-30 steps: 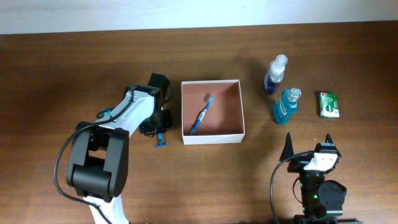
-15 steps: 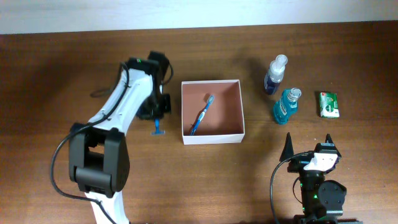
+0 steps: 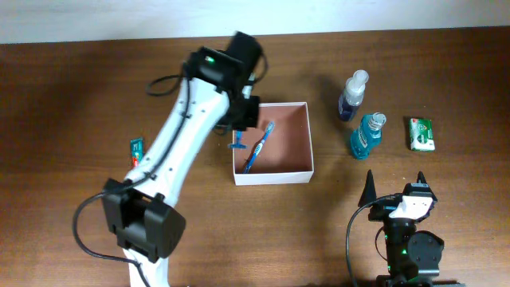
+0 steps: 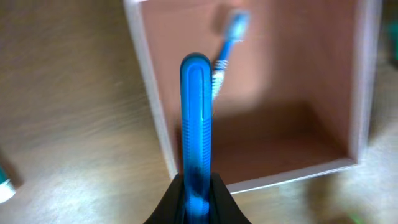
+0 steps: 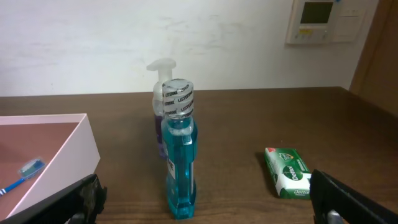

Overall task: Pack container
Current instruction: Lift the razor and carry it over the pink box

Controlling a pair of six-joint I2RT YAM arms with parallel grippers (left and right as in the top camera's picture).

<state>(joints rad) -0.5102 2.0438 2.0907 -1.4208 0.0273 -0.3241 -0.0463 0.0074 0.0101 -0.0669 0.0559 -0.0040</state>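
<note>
Left hand (image 4: 198, 196) holds razor (image 4: 196, 112) above the container (image 3: 272, 177) edge

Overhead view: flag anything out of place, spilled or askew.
Nothing spilled or damaged. One oddity: a small red-and-green item lies alone left of the container, far from the mouthwash bottle and soap packet on its right.

Soft, even light casts faint shadows on the desk (image 3: 64, 96) overhead; the left wrist view is blurred behind the sharp razor handle, the right wrist view sharp but dark at its lower corners.
</note>
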